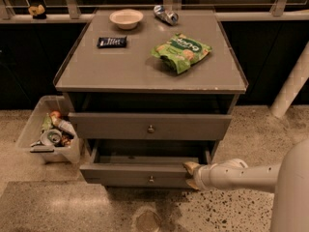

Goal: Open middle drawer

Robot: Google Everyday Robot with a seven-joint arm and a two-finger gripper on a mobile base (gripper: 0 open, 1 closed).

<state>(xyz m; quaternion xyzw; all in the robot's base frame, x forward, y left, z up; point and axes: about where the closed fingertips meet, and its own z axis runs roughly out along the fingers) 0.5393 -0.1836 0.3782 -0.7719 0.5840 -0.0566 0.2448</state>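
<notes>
Under the grey cabinet's (pixel 135 66) taller drawer (pixel 111 126), the middle drawer (pixel 120 175) stands pulled out. At the right end of its front sits the gripper (pixel 190 175), fingers parted, touching the front.

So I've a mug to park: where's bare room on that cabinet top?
Front-left of the cabinet top, between black bar, chip bag and front edge. Crowded at back: bowl, can. The gripper is at the right end of the middle drawer.
</notes>
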